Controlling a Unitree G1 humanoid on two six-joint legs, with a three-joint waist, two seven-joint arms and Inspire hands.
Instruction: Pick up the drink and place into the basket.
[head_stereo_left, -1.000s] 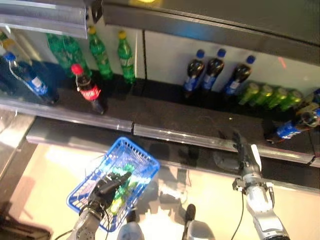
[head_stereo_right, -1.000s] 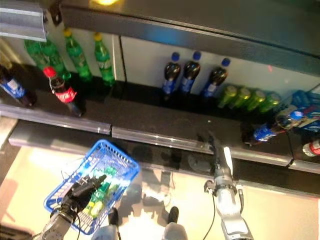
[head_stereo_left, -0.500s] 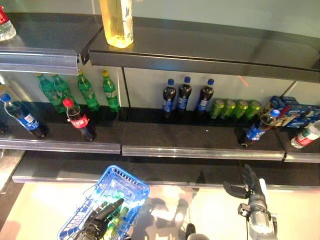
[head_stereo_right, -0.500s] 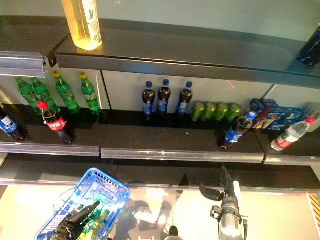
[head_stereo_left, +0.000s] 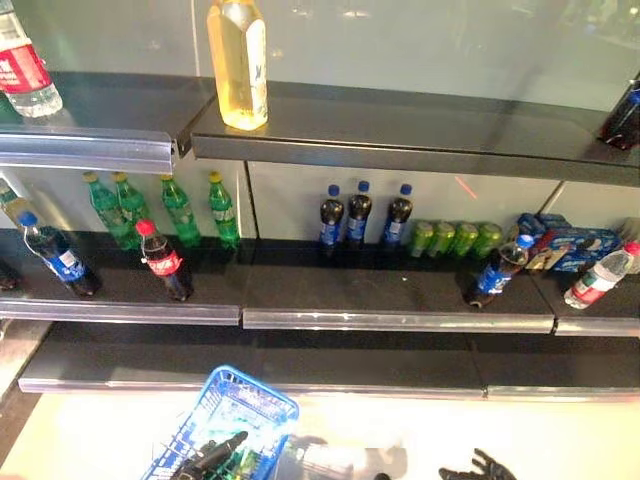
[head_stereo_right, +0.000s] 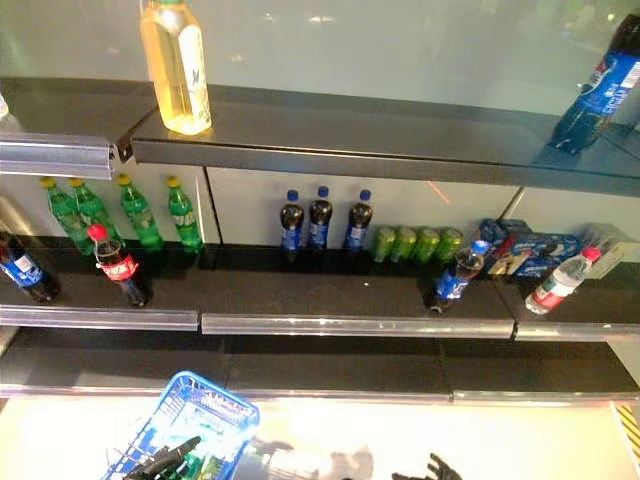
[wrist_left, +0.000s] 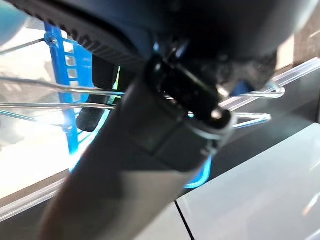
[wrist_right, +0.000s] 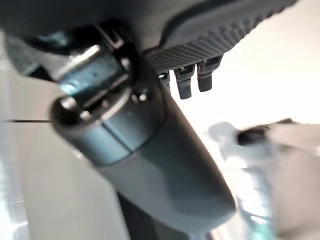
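Note:
My left hand (head_stereo_left: 210, 458) is shut on the thin wire handles (wrist_left: 252, 92) of the blue basket (head_stereo_left: 255, 395), which hangs low at the left in front of the shelves. Green drinks (head_stereo_left: 240, 462) lie inside it. My right hand (head_stereo_left: 480, 468) is low at the right, below the bottom shelf, with relaxed fingers (wrist_right: 187, 82) and nothing in it. On the middle shelf stand green bottles (head_stereo_left: 170, 208), a red-capped cola bottle (head_stereo_left: 165, 262), dark bottles with blue labels (head_stereo_left: 358, 213), green cans (head_stereo_left: 455, 238) and a blue-capped dark bottle (head_stereo_left: 497, 270).
A tall yellow bottle (head_stereo_left: 238, 62) stands on the top shelf. A red-labelled water bottle (head_stereo_left: 598, 278) and a blue box (head_stereo_left: 560, 245) are at the middle shelf's right end. The lowest shelf (head_stereo_left: 300, 365) juts out just above the basket and my hands.
The camera has tilted up, so the top shelf has come into view. Both hands and the basket now sit at the picture's bottom edge. The right hand has come away from the shelf edge.

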